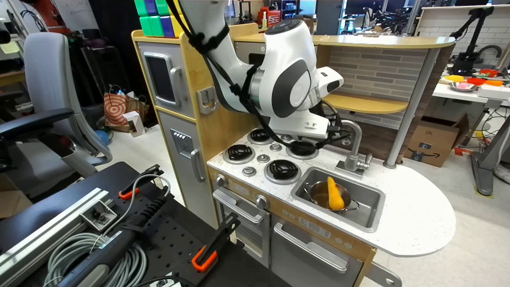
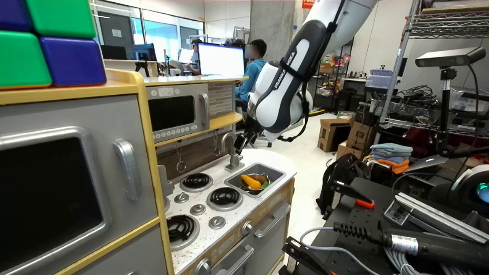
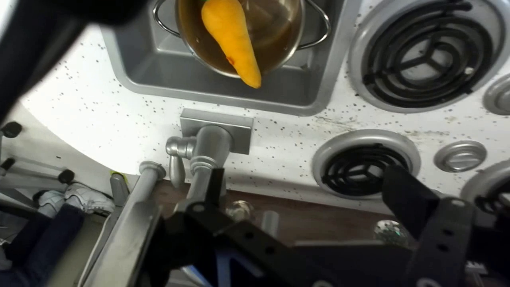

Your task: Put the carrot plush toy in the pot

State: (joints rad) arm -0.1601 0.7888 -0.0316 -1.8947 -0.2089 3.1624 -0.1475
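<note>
Wrist view: tool agape.

The carrot plush toy is orange-yellow, its leafy end green. The pot is silver, brownish inside. The counter is white with dark specks; toward its front edge, the sink basin is plain grey. Burner coils are black in silver rings. Behind the back edge, the backsplash wears a grey brick pattern. The gripper is black.

The wrist view's top edge crops the pot and the carrot (the latter at its wide end); the tool partly hides a burner near the tabletop's back edge.
</note>
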